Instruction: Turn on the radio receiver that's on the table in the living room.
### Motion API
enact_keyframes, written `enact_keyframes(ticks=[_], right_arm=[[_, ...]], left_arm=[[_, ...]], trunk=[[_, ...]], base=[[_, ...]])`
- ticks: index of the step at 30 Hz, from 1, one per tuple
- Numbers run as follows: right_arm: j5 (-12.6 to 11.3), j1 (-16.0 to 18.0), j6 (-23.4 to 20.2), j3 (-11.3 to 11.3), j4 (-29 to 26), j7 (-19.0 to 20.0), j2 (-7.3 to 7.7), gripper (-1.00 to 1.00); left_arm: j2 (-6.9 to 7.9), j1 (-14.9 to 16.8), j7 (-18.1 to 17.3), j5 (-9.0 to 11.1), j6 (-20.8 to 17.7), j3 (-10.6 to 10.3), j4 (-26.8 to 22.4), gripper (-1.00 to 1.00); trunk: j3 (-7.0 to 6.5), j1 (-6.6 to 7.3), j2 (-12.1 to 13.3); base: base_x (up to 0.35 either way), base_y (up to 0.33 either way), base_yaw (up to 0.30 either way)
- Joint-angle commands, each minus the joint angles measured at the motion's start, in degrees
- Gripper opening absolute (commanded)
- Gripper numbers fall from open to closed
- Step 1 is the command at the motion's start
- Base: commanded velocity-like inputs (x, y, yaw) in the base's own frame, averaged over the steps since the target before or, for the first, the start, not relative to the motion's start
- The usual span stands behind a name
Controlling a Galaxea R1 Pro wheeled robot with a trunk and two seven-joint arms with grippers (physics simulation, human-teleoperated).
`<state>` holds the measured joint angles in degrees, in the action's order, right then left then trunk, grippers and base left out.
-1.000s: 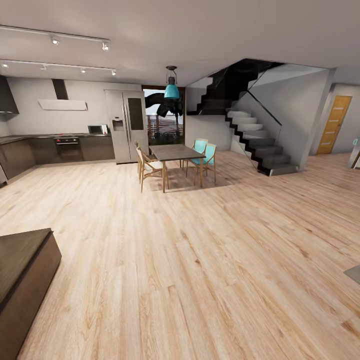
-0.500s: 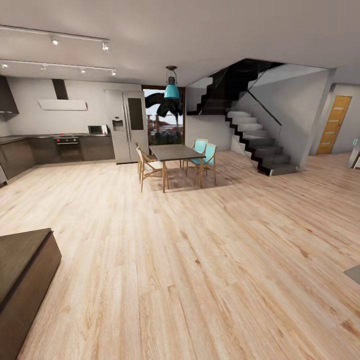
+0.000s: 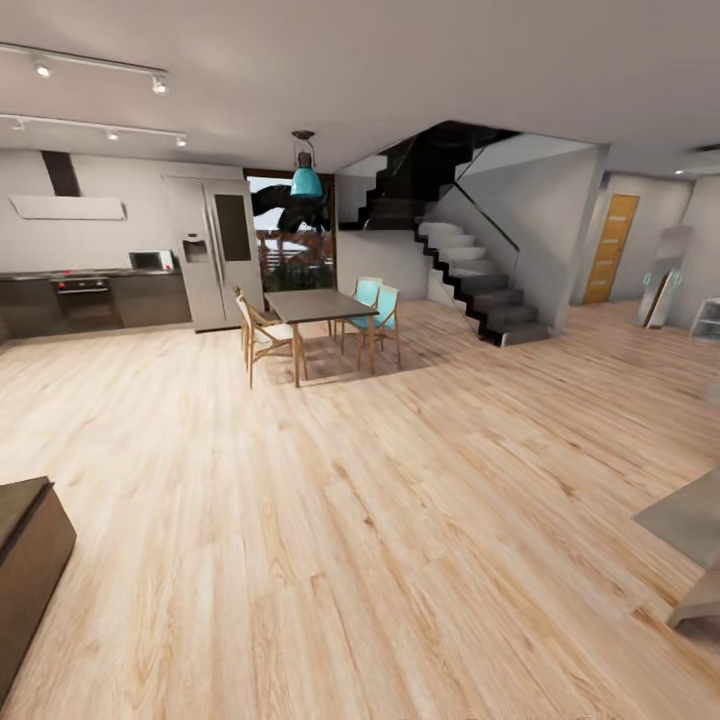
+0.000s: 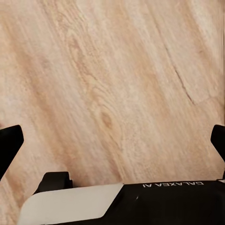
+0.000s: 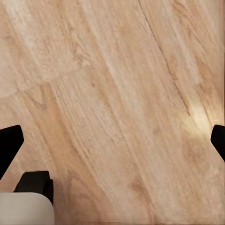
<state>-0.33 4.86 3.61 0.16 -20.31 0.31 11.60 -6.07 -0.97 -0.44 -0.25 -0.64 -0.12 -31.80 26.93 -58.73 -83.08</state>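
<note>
I am holding both arms low with each wrist pointing straight down. The left gripper (image 4: 112, 140) is standing wide apart, its black fingers (image 4: 10, 145) showing at opposite edges of the left wrist view with nothing between them. The right gripper (image 5: 112, 143) is spread just as wide, its dark fingers (image 5: 9, 143) gripping nothing.

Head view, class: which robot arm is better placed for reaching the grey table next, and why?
Right, tentatively: the grey table lies at the view's right edge. Left gripper and right gripper both hang open over wood floor.
</note>
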Motion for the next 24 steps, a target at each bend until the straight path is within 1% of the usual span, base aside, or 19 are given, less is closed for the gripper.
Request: enact_keyframes(ticks=[1,24], right_arm=[[-0.01,0.02,-0.02,-0.03,0.00,0.01,0.00,1.00],[-0.02,0.01,0.00,-0.07,0.44,0.04,-0.06,1.00]], left_arm=[[-0.01,0.00,0.03,-0.04,0.25,0.01,0.03,1.00],[0.01,0.00,0.61,-0.19,0.77,0.21,0.16,1.00]], trunk=[[0.00,0.00,0.00],[0.00,0.00,0.00]], base=[[0.000,0.000,-0.278],[0.000,0.000,-0.279]])
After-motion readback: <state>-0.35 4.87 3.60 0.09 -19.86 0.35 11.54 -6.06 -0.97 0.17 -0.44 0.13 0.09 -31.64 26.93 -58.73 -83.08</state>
